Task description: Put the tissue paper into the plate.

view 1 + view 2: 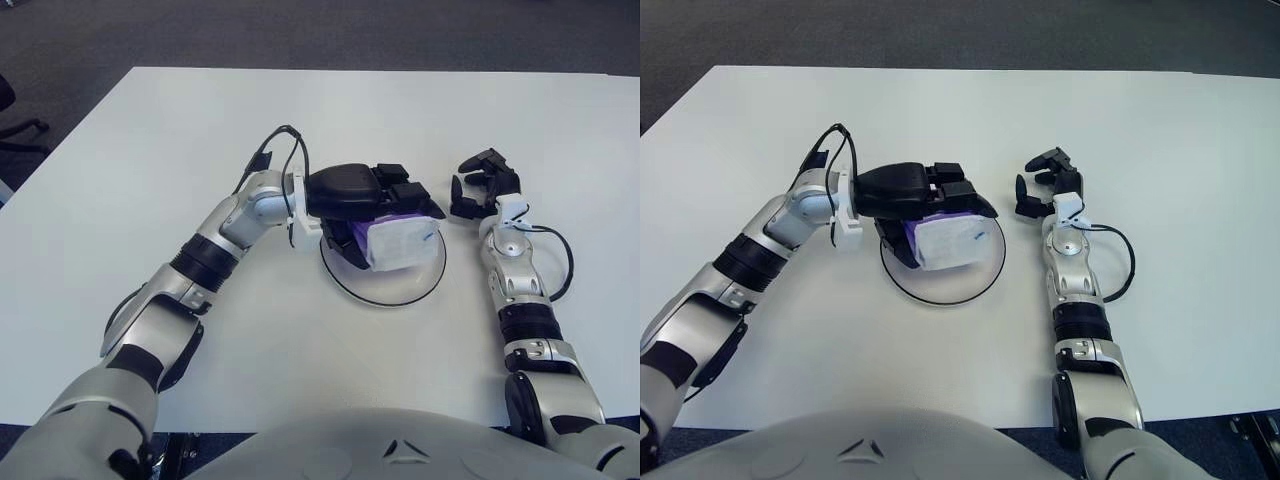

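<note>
A tissue packet (400,243), white with a purple end, is held over the white plate with a dark rim (400,290) at the table's middle. My left hand (375,210) is shut on the packet, fingers over its top and thumb under its left end; whether the packet touches the plate I cannot tell. My right hand (482,185) shows just right of the plate, fingers loosely spread and holding nothing. The packet also shows in the right eye view (952,241).
The white table (150,150) stretches wide on all sides of the plate. A dark carpeted floor lies beyond its far edge, and a chair base (20,130) shows at the far left.
</note>
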